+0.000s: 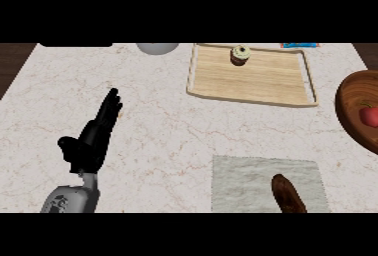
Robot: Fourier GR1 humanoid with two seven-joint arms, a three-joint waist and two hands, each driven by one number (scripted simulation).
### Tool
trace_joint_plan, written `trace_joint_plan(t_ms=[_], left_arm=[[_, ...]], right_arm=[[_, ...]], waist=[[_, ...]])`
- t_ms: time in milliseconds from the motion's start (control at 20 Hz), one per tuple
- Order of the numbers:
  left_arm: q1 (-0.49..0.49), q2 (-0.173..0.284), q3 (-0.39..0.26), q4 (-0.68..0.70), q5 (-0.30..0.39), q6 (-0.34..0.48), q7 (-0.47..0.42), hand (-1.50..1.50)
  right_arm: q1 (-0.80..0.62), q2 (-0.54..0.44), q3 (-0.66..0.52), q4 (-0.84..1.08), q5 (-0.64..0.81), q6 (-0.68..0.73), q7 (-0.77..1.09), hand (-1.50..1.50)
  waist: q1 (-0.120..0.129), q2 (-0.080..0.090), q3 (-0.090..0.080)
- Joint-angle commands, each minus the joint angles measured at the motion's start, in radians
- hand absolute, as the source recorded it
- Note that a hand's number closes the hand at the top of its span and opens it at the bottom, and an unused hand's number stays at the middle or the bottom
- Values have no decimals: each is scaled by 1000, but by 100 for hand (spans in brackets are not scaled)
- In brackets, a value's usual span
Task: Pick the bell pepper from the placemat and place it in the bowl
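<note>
Head view: the bell pepper (370,116) sits inside the wooden bowl (353,116) at three o'clock, off the placemat (251,182). The left hand (94,137), at nine o'clock, rests open-fingered; the right hand is unseen. A brown item (288,194) on the placemat risks being mistaken for the target.

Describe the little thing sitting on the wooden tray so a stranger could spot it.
Find the wooden tray at the counter's far side. Near its far edge stands a small cupcake, dark base under pale frosting. It is the only item on the tray.
</note>
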Motion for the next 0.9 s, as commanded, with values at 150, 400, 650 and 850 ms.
trace_joint_plan(t_ms=[150,400,650,850], left_arm=[[-8,18,49,38,20,-20,-23,0],[42,-31,-8,-27,-12,8,-14,0],[-13,4,20,-41,1,-22,66,0],[-21,11,48,-13,7,-27,49,0]], right_arm=[[76,10,-99,-146,-153,37,66,-150],[147,-38,-182,-175,-284,173,92,-150],[228,-73,-238,-196,-392,296,87,-150],[340,-63,-285,-292,-479,386,99,-150]], waist=[[-13,-4,-1],[-11,-4,-1],[-9,-3,-1],[-12,-3,-1]])
